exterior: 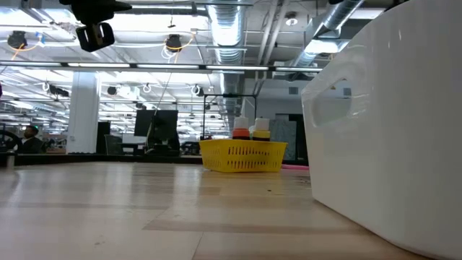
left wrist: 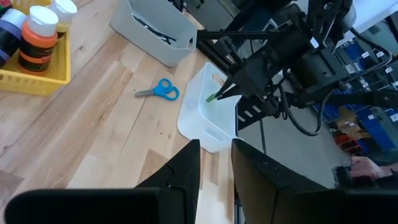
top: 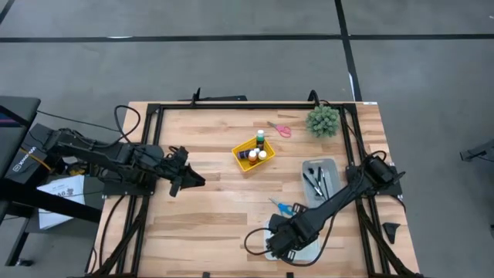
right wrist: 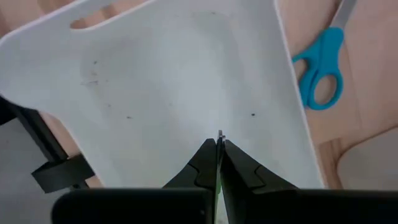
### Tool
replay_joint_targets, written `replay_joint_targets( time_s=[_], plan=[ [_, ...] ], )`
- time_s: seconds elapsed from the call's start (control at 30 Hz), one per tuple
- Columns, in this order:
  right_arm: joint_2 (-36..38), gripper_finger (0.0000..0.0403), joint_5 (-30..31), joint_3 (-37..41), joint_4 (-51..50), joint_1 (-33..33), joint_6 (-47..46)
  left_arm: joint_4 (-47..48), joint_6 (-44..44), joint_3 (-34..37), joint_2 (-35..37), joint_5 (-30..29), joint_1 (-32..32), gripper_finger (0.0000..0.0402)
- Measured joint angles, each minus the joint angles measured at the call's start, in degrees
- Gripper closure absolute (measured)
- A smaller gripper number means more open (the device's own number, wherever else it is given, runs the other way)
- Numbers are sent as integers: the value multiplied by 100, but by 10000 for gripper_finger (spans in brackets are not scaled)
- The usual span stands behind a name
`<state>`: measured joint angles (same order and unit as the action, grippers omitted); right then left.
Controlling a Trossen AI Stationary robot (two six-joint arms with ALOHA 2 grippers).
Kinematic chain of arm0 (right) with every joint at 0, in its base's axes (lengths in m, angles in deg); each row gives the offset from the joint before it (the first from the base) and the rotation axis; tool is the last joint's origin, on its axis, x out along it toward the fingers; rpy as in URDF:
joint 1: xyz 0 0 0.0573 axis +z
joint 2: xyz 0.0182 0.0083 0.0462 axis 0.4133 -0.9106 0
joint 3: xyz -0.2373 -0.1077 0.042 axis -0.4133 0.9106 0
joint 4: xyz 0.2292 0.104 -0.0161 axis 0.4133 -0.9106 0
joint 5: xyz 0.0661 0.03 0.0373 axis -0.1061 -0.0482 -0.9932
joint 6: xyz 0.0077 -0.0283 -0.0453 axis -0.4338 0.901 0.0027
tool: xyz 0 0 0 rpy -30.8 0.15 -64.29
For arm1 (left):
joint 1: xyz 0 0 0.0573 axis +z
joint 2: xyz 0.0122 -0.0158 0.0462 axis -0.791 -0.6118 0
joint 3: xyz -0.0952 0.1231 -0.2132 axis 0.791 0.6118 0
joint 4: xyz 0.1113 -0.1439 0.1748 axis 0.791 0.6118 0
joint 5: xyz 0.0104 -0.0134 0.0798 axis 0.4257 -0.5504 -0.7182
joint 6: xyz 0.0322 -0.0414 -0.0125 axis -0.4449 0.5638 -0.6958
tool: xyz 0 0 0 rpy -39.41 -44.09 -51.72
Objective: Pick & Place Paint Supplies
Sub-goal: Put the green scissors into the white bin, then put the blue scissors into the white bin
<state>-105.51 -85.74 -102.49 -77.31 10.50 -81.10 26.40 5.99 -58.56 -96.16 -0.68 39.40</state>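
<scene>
The left pincer (top: 194,181) hangs over the table's (top: 208,224) left half, its jaws a little apart and holding nothing; it looks to be waiting. Toward the middle, the yellow basket (top: 241,157) holds paint bottles (top: 261,137) (the low view shows their white caps above its rim). Further right, brushes (top: 315,181) lie in a grey tray (top: 330,164). The right pincer (right wrist: 219,149) is pinched tight on a pair of green scissors (left wrist: 211,98) over the empty white bin (right wrist: 174,81), probably to drop it there. The left wrist view shows the scissors' green end; the right wrist view shows only their tip between the jaws. Blue scissors (left wrist: 163,91) lie beside the bin.
</scene>
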Motion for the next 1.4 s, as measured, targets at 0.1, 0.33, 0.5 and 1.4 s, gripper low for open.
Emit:
replay_joint_targets(
  time_s=[0.1,0.33,0.5,1.4],
  plan=[
    [0,383,-17,0,16,-5,0,0,-4,0,-2,0,0,316],
    [0,331,-39,0,116,-4,-2,0,-14,0,-2,0,0,316],
    [4,306,-52,0,128,-5,-52,0,-17,0,-2,0,0,316],
    [1360,302,-313,-4,1089,-2231,-129,-16,-1210,-7,-664,245,42,316]
  ],
)
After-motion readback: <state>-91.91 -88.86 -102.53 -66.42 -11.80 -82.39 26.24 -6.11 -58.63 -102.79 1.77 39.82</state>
